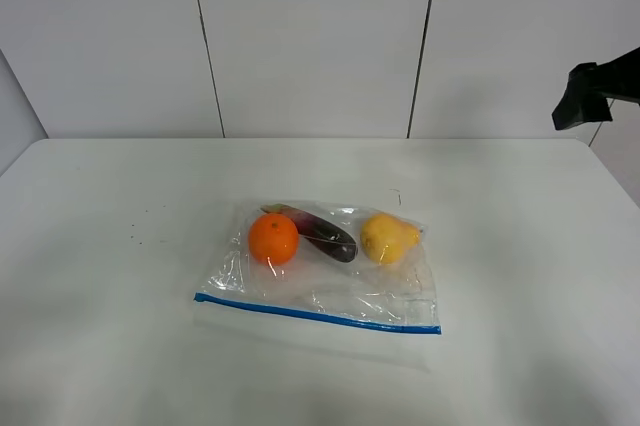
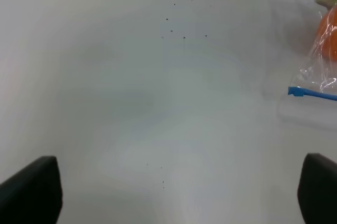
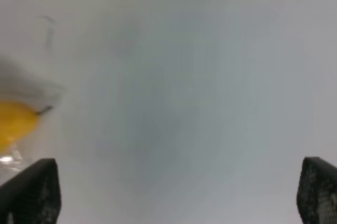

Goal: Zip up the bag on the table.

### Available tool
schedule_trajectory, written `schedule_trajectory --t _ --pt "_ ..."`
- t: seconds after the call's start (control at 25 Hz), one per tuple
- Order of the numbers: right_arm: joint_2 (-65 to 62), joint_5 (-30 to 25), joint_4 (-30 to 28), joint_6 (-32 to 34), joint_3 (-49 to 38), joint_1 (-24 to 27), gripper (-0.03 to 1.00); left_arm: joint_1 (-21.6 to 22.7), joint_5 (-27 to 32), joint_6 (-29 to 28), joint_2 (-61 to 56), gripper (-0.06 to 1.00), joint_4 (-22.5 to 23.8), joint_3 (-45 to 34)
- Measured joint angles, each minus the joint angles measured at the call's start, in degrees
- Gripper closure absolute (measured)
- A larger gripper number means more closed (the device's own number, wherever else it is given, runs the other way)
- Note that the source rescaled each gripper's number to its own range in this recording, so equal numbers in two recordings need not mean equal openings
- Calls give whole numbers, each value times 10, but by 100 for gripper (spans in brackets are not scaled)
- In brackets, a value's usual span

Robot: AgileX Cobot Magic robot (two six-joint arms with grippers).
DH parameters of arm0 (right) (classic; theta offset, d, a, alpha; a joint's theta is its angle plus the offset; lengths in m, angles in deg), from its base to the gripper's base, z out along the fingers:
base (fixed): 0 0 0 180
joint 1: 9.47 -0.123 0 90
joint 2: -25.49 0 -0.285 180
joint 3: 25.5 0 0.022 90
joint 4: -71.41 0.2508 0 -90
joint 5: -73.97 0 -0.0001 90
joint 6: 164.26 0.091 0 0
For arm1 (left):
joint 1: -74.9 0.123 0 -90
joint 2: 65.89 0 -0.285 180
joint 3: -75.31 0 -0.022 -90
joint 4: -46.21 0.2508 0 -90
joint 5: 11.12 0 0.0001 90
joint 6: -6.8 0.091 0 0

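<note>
Between the two end effectors, on the white tabletop [image 1: 120,196], the bag [image 1: 325,266] is laid flat. Left end effector [image 2: 179,192] and right end effector [image 3: 179,192] are spread wide, nothing gripped, each well apart from it.

My right wrist view was blurred; the bag [image 3: 18,124] and pear [image 3: 15,121] were cut off at its left edge.

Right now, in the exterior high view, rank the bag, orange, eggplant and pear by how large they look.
1. The bag, by far.
2. The eggplant, longest of the three inside.
3. The orange and the pear look alike in size; no ranking between them.
</note>
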Motion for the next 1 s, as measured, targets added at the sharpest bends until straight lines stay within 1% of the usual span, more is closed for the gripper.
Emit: schedule_trajectory --t 0.12,0.2,0.44,0.56,0.8,1.0 --pt "-46 3 32 -26 -27 -1 -3 0 0 0 0 -5 0 0" --pt "-82 17 42 -35 -53 -1 -3 0 0 0 0 -5 0 0" --pt "-203 84 44 -40 -164 -1 -3 0 0 0 0 -5 0 0" --pt "-268 99 39 -41 -210 -1 -3 0 0 0 0 -5 0 0" --pt "-376 97 36 -41 -293 -1 -3 0 0 0 0 -5 0 0" --pt "-482 61 37 -28 -343 -1 -3 0 0 0 0 -5 0 0"
